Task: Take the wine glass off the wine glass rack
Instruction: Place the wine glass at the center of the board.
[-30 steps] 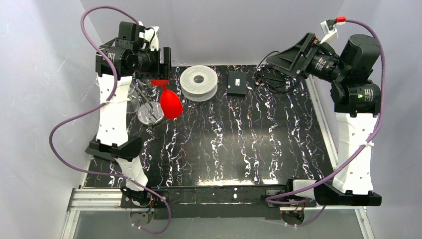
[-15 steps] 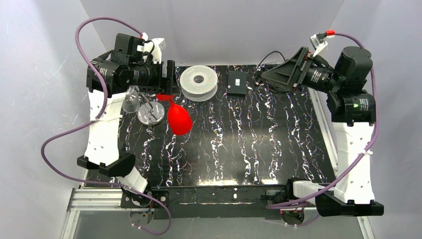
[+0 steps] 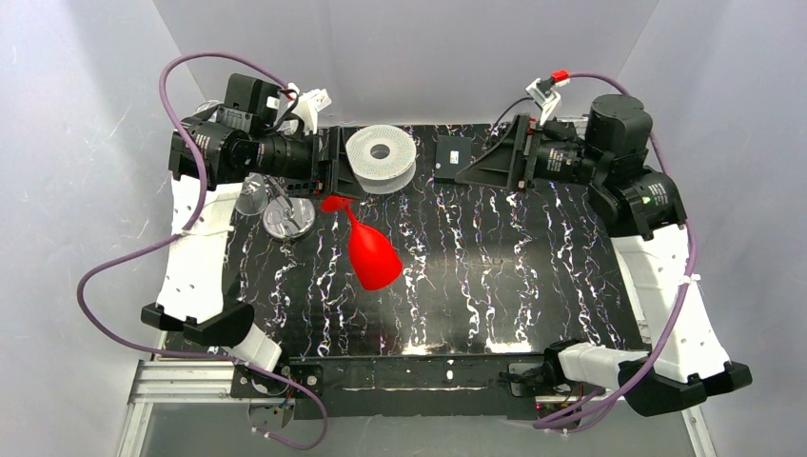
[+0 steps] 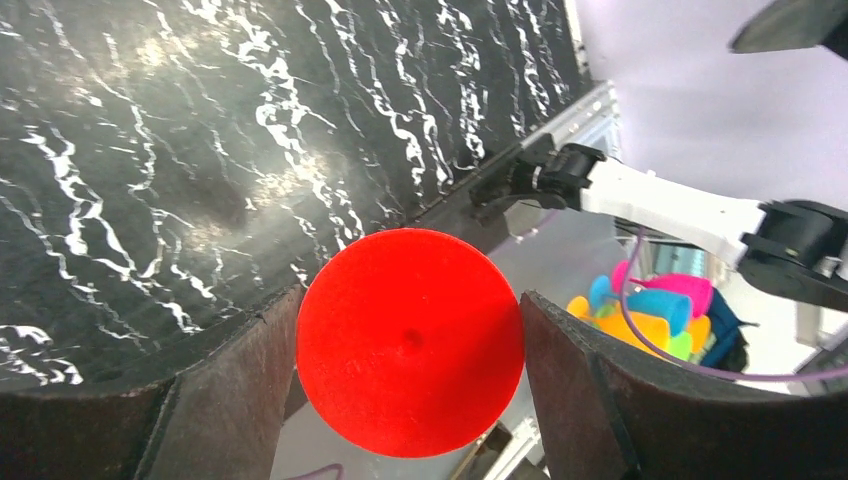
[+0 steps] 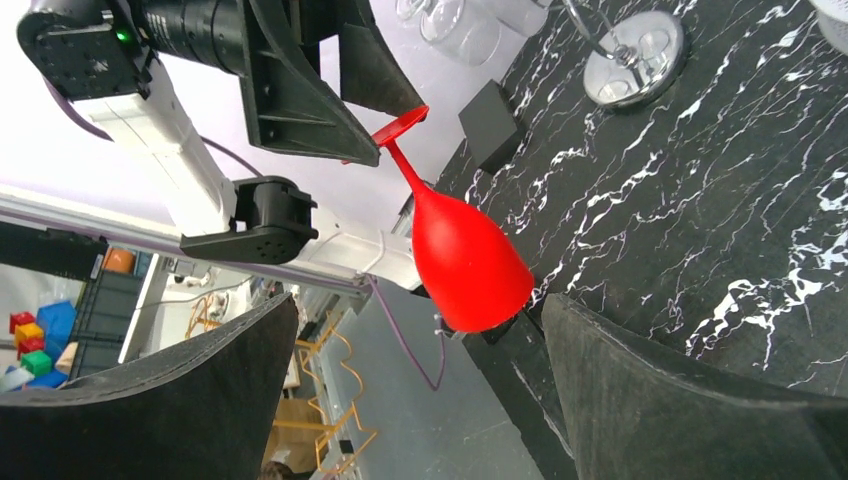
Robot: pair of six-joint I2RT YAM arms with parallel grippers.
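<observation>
**Left claw.** The left gripper (image 3: pixel 336 183) was found pinching the round red foot of the wine glass (image 3: pixel 372 255). In the left wrist view the foot of the wine glass (image 4: pixel 410 340) filled the gap between both fingers (image 4: pixel 225 395) of the left gripper (image 4: pixel 410 372).

**Task item.** The glass hung from that claw above the table (image 3: pixel 533 286). It was tilted, with the stem slanting away from the fingertips and the bowl lowest and farthest out. It was apart from the wine glass rack (image 3: pixel 288 217). The rack stood on its chrome disc just behind the left claw, on its wrist side. A clear glass (image 3: pixel 252 193) hung on the rack.

**Right claw.** The right gripper (image 3: pixel 466 176) was spread wide and held nothing. From its wrist camera, the wine glass (image 5: pixel 465 260) lay ahead of the right gripper (image 5: pixel 420 300) and well apart from it, with the rack (image 5: pixel 633 50) farther off beyond.

**Other items.** A white ribbed spool (image 3: pixel 381 157) sat just beside the left claw's tip. A black box (image 3: pixel 452 152) sat just beside the right claw's tip.
</observation>
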